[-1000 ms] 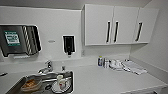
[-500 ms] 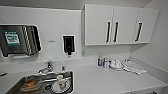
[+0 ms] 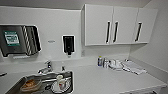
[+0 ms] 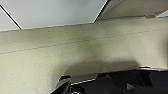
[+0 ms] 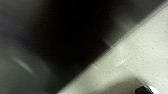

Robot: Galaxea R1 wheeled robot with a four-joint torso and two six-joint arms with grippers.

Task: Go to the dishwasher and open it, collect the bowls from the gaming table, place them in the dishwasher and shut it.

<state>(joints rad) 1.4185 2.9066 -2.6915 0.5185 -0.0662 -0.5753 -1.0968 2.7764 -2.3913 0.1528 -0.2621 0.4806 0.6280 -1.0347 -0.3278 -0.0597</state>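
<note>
White takes up most of the head view: a white wall (image 3: 57, 22), and below it a white countertop (image 3: 105, 80) running from the near left to the far right corner. On the right of the wall hang white wall cabinets (image 3: 117, 25) with black upright handles. At the far left a dark paper-towel dispenser (image 3: 20, 40) is fixed to the wall, and to its right a smaller black soap dispenser (image 3: 68, 44). A steel sink (image 3: 42, 83) is set into the counter at the near left, with a tap (image 3: 47, 67) behind it. In the sink lie a brownish bowl (image 3: 31, 85), and to its right a white cup (image 3: 60, 80) standing on a plate (image 3: 60, 87). Far right on the counter, small bottles (image 3: 102, 61) stand just beside folded cloths (image 3: 133, 67).

The wrist views show speckled pale floor (image 4: 75, 55) and dark robot parts; whether either gripper is open or closed cannot be told. The dishwasher and the gaming table cannot be made out here.
</note>
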